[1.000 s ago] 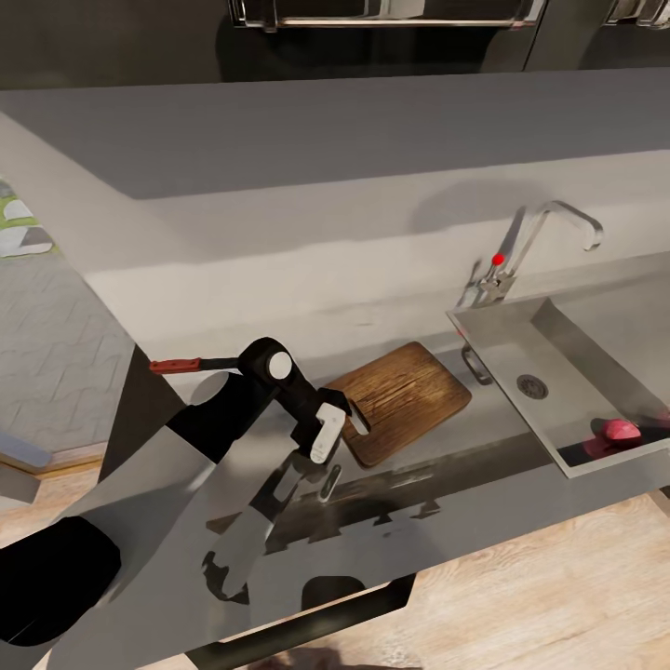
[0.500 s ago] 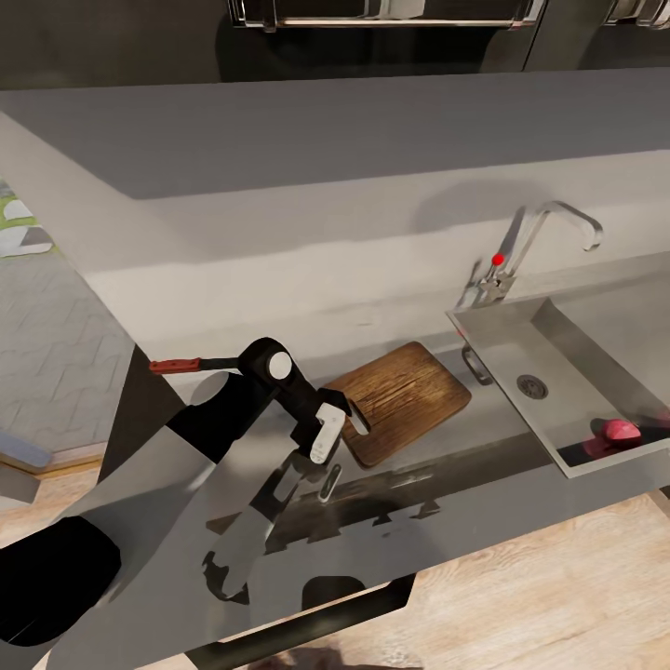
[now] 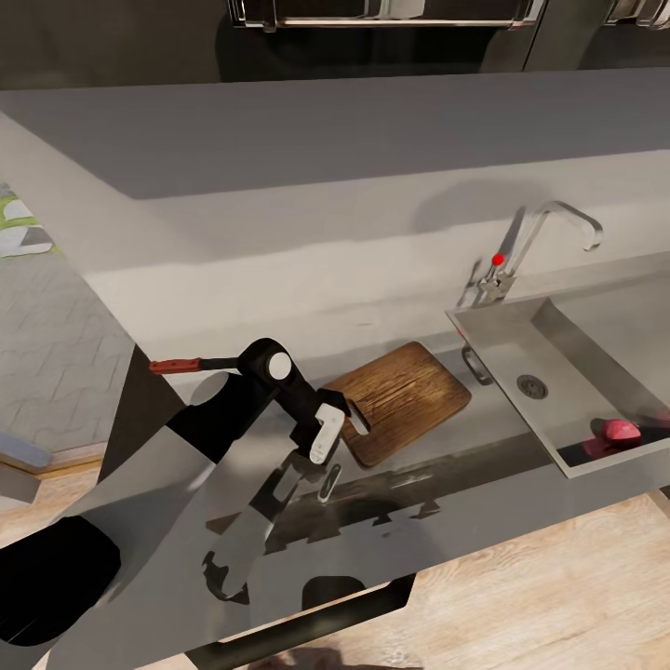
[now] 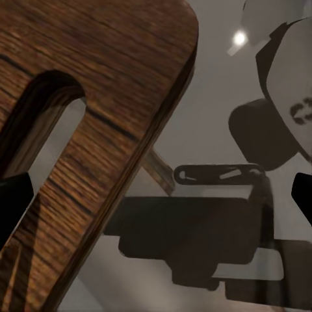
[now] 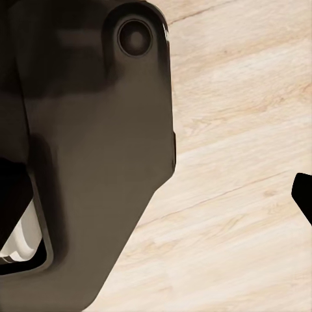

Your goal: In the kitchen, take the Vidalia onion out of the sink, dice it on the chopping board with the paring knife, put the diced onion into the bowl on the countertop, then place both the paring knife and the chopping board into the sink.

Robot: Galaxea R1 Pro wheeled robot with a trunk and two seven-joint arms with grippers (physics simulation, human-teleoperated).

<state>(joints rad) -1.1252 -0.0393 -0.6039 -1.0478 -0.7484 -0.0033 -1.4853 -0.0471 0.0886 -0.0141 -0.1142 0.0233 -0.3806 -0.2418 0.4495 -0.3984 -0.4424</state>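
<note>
Head view: left hand [image 3: 346, 426] spread wide at the chopping board [image 3: 402, 400]'s near corner on the counter [image 3: 484, 484]. Vidalia onion [image 3: 621, 430] in the sink [image 3: 521, 337] — right hand's opening I cannot tell.

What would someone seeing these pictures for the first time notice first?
Probably the brown chopping board lying on the grey countertop just left of the sink, with the left gripper at its near corner, beside the handle slot. Next, the small pinkish-red onion sitting in the sink's near right corner. The red-handled paring knife lies further left on the counter, behind the left arm.
</note>
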